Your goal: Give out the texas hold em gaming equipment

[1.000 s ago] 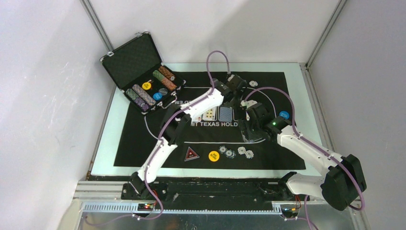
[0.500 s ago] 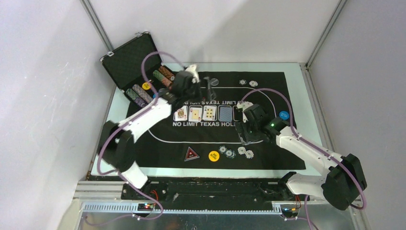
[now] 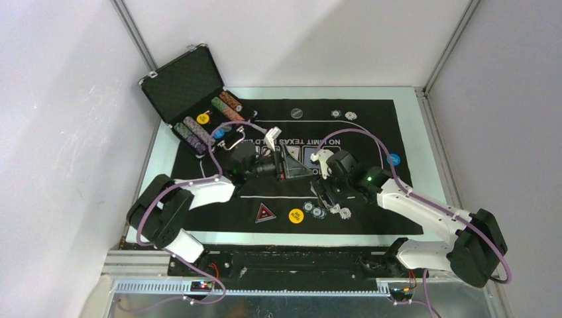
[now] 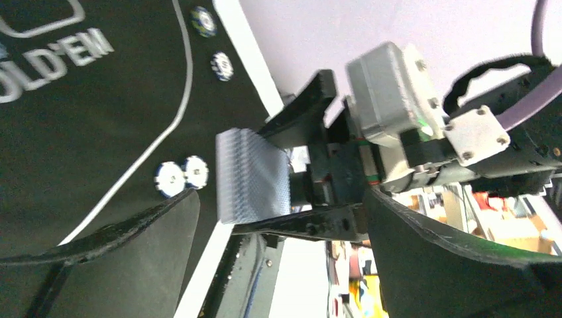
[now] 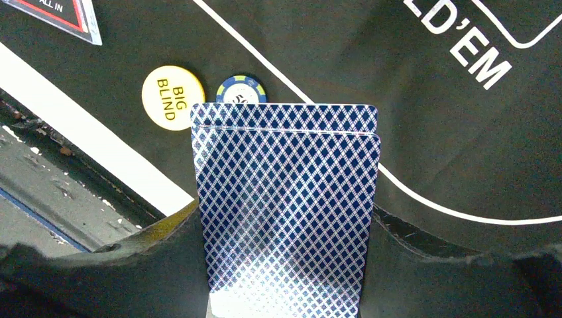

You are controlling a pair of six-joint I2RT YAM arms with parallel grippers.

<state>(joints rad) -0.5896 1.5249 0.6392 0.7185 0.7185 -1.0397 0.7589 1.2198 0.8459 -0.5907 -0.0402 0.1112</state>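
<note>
In the right pincer [image 5: 288, 217] — blue-backed cards [image 5: 285, 165]; from its wrist, two

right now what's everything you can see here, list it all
mat: one, black with white lettering, centre
case: one, black, open, far left, chip rows inside
small chips: seven, pale and dark, five near edge, two far edge
yellow disc: one, near edge
triangle marker: one, red and black, beside it
blue disc: one, mat's right side
black disc: one, far edge
held cards: two, blue-backed, in right jaws
cards on mat: count hidden, mid-mat
left arm: white, jaws open
right arm: white, jaws shut on held cards
</note>
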